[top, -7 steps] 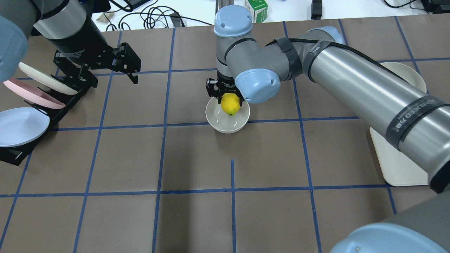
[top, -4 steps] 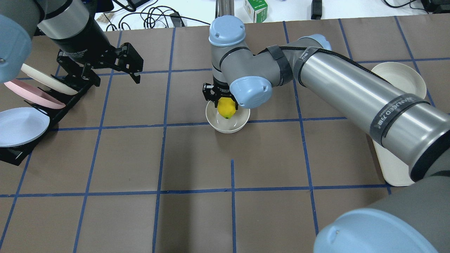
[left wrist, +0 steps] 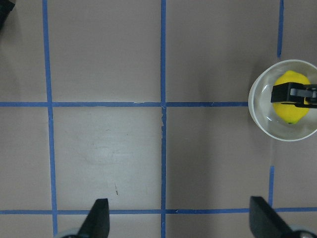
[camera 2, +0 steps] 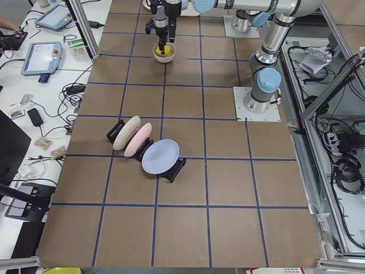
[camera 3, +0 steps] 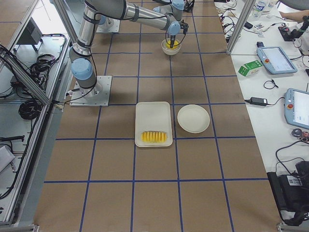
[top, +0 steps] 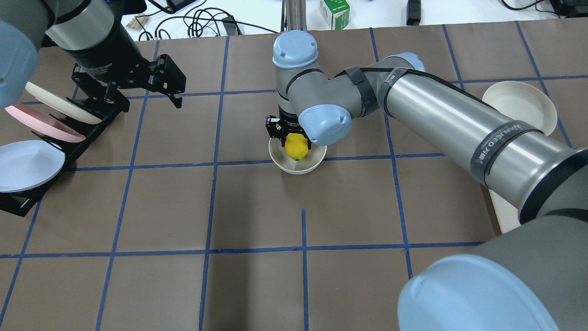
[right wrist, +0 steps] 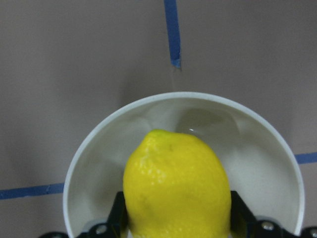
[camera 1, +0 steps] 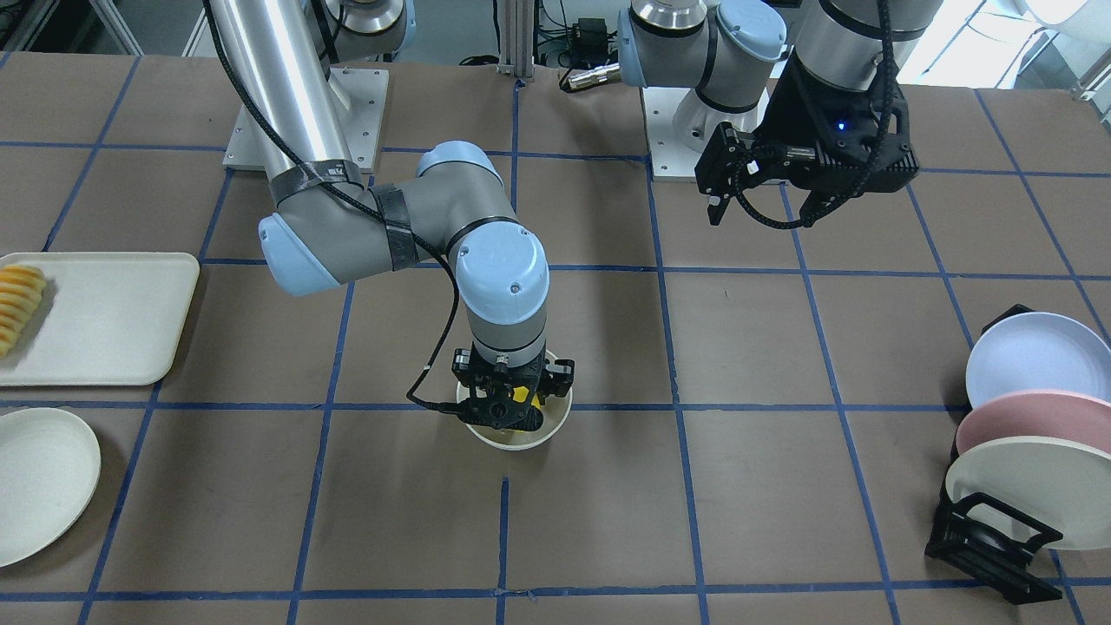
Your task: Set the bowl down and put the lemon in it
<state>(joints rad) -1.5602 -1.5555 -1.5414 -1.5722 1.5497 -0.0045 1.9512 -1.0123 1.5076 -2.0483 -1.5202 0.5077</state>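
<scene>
Evidently the right gripper point(camera 1: 512, 410) clamps the lemon point(right wrist: 177, 188) low inside the bowl point(top: 297, 168) for a gentle drop; the left gripper point(left wrist: 181, 225), well clear, gapes empty.

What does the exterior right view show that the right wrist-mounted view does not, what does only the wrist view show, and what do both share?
Only exterior right: the tray holding a ridged bread roll and the flat plate beside it. Only the wrist view: the lemon close up with its dimpled skin, and the right gripper with its fingers against the lemon's sides. Both: the gripped lemon within the rim of the bowl.
</scene>
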